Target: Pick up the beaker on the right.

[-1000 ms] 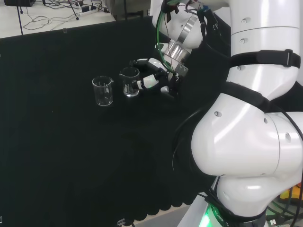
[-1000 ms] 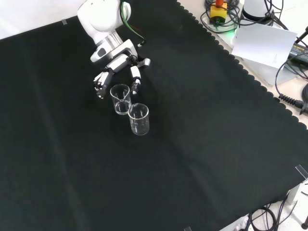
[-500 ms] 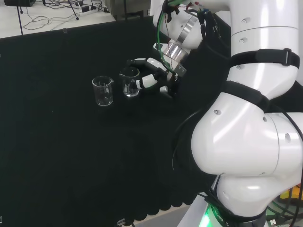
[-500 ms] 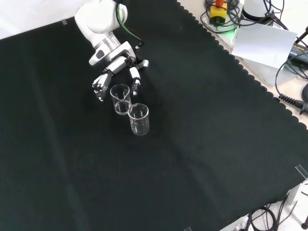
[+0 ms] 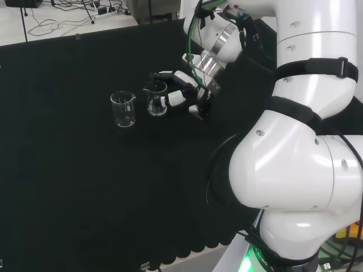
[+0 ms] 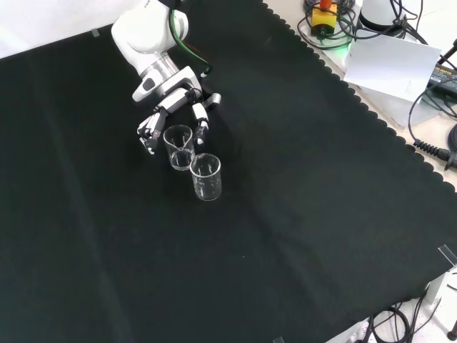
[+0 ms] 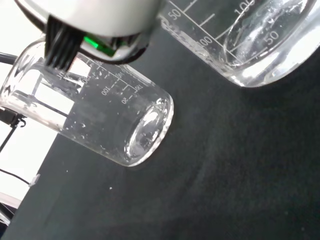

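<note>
Both beakers are clear glass and faint against the black cloth, and in the head view it is hard to tell whether the fingers (image 5: 174,97) actually touch glass. The beaker on the right (image 5: 156,97) in the head view stands upright near the middle of the counter (image 5: 68,170), toward its far edge, with the hand (image 6: 171,114) around it: fingers spread and partly curled on both sides of it, not plainly closed. The second beaker (image 5: 123,109) stands just beside it, apart from the hand. In the front view the arm's white link (image 6: 146,32) rises behind the hand. Cables (image 6: 421,136) and a white sheet (image 6: 389,64) lie past the cloth's scalloped edge.
</note>
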